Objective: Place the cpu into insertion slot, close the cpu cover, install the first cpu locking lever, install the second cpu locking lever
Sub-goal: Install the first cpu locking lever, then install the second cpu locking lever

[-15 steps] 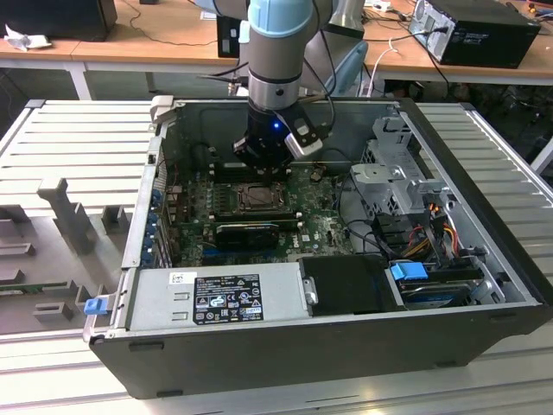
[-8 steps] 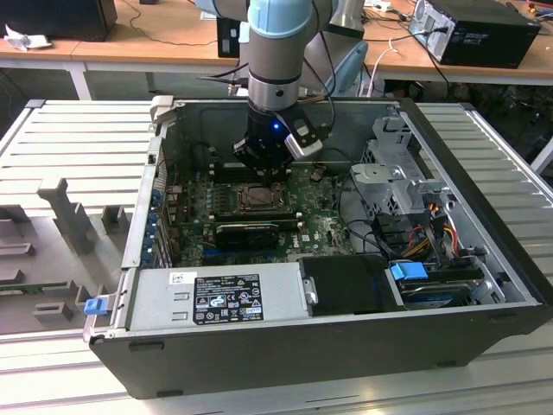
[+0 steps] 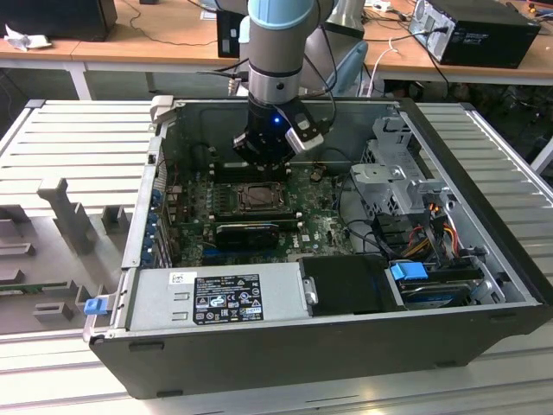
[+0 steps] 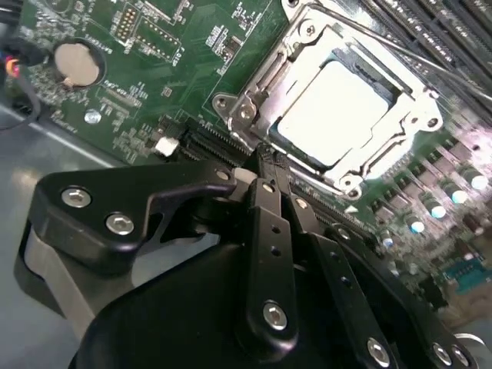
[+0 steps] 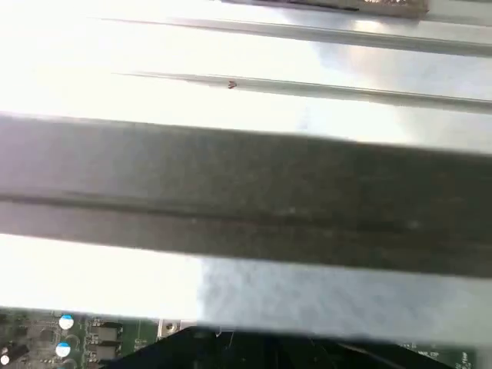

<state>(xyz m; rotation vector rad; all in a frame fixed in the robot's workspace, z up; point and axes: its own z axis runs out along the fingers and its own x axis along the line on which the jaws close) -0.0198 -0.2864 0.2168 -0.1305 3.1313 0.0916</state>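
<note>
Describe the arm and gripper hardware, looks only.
The arm is a silver-grey tube with a pale blue joint cap and a small lit blue dot at the wrist. The gripper is matte black, with jointed finger links fastened by silver screws; a grey bracket sits beside it in the exterior view, with cables trailing nearby.

Shiny metal cpu cover (image 4: 307, 58); matt black tool (image 4: 265, 165).
</note>
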